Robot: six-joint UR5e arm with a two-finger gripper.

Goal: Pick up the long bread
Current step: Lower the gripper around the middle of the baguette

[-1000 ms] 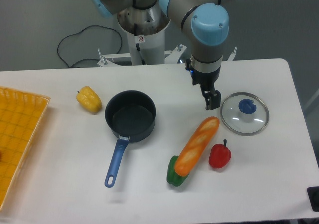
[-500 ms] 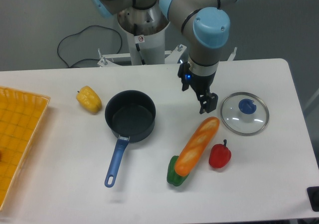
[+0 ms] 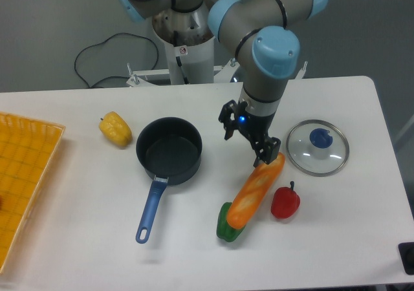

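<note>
The fingers [image 3: 266,150] of the gripper [image 3: 248,136] are seen spread apart, one at the upper end of the long bread [image 3: 256,190] and the other further toward the dark pan [image 3: 169,150]; nothing is clamped between them. This open stance is judged to be a preparation for closing across the loaf. The long bread is laid diagonally on the white worktop [image 3: 84,194]. Its lower end rests against a green pepper [image 3: 226,223], so it is probably slightly raised there. A red pepper [image 3: 285,202] is placed just beside the long bread, on the side away from the pan, and a glass lid [image 3: 317,147] lies near its upper end. Well apart from the long bread, beyond the pan, a yellow pepper [image 3: 115,129] is found.
</note>
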